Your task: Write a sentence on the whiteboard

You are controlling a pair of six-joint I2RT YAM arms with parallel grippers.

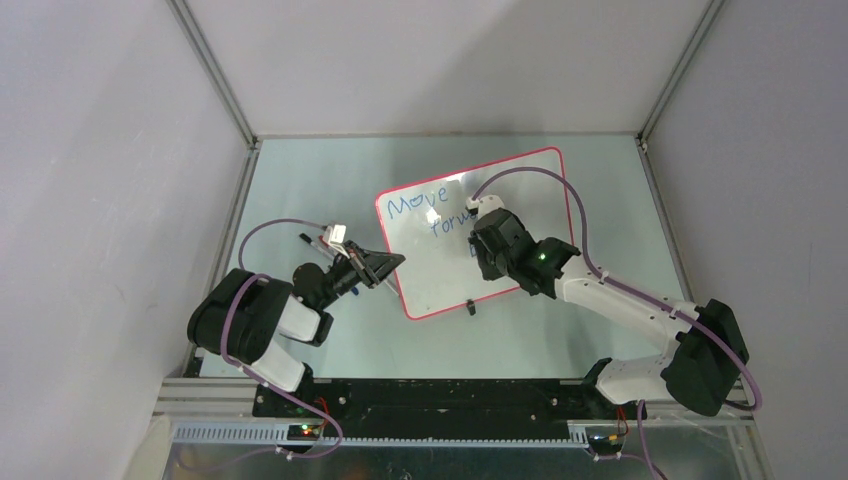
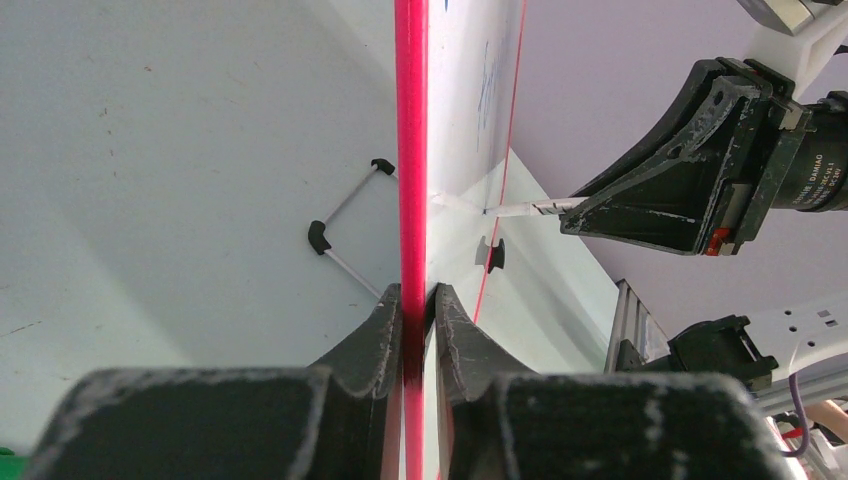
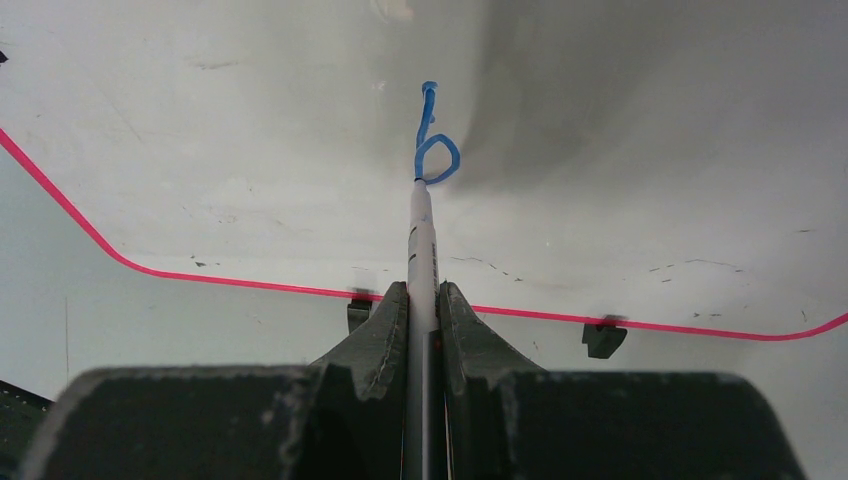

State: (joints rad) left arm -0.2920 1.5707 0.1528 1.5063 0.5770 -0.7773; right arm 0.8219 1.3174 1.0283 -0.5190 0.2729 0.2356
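Observation:
The whiteboard (image 1: 432,280) lies tilted on the table, white with a thin red-pink frame (image 2: 411,150). Blue words of the sentence (image 1: 418,204) run in stepped lines across its upper left. A blue letter "b" (image 3: 436,150) stands lower down. My left gripper (image 2: 413,300) is shut on the whiteboard's left edge (image 1: 393,262). My right gripper (image 3: 423,295) is shut on a white marker (image 3: 421,235), and the marker's tip touches the board at the foot of the "b". From above, the right gripper (image 1: 480,245) hides part of the writing.
Two black clip feet (image 3: 601,338) sit along the board's near edge (image 3: 358,311). A thin wire piece with black corners (image 2: 345,225) lies on the table under the board. Grey walls enclose the table on three sides.

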